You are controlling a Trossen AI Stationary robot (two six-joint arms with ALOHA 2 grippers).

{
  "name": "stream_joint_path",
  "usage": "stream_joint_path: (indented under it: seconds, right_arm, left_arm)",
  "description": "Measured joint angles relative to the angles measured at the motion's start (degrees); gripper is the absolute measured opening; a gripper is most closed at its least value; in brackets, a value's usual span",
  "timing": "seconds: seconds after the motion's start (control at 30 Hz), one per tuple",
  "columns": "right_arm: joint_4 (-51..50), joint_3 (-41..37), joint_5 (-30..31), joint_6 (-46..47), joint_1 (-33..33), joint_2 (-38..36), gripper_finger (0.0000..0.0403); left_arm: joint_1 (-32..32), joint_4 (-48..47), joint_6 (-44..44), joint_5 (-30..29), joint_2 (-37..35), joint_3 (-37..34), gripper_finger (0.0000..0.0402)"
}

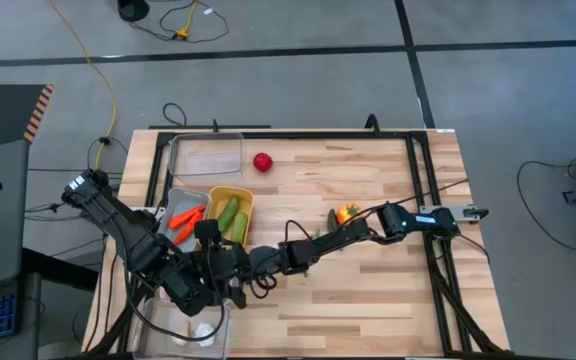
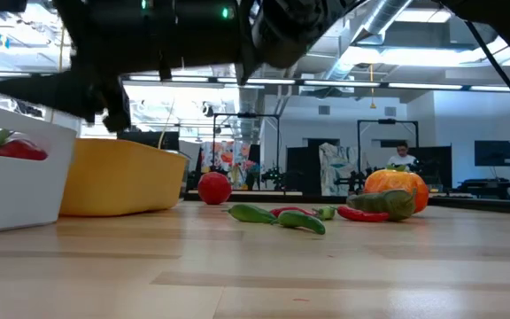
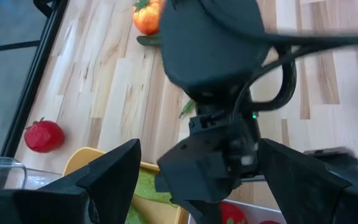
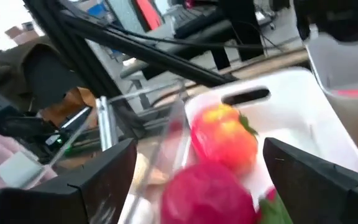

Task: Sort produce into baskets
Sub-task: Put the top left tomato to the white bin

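Inside the white basket (image 4: 291,118), two tomatoes (image 4: 224,138) sit beyond the right gripper's (image 4: 197,180) spread jaws. Two carrots (image 1: 185,219) fill the grey basket (image 1: 181,194), two cucumbers (image 1: 232,217) the yellow basket (image 1: 217,197). One tomato (image 1: 262,162), one pepper (image 1: 345,213) and several chillies (image 2: 277,215) lie loose on the table (image 1: 368,290). Both arms hide the white basket from above; the left gripper (image 3: 194,186) hovers alongside, jaws spread, empty.

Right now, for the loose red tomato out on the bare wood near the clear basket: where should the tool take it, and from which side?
Take the red tomato across its round middle, coming straight down from above. It sits alone on the table, clear of the clear basket and the yellow basket, so fingers likely fit on either side. It is round, so no side looks better. A low grip may stop it rolling away.
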Motion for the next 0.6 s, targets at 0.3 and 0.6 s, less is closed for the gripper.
stream_joint_path:
  seconds: [0.3,0.6]
  right_arm:
    - [-23.0,0.0,1.8,-6.4,0.4,-9.4,0.0375]
    - [-53.2,0.0,19.0,-11.0,3.0,-19.0,0.0376]
  left_arm:
    - [3.5,2.0,4.3,1.4,-3.8,0.2,0.0311]
    - [12.1,1.9,14.3,-0.6,-13.3,0.0,0.0311]
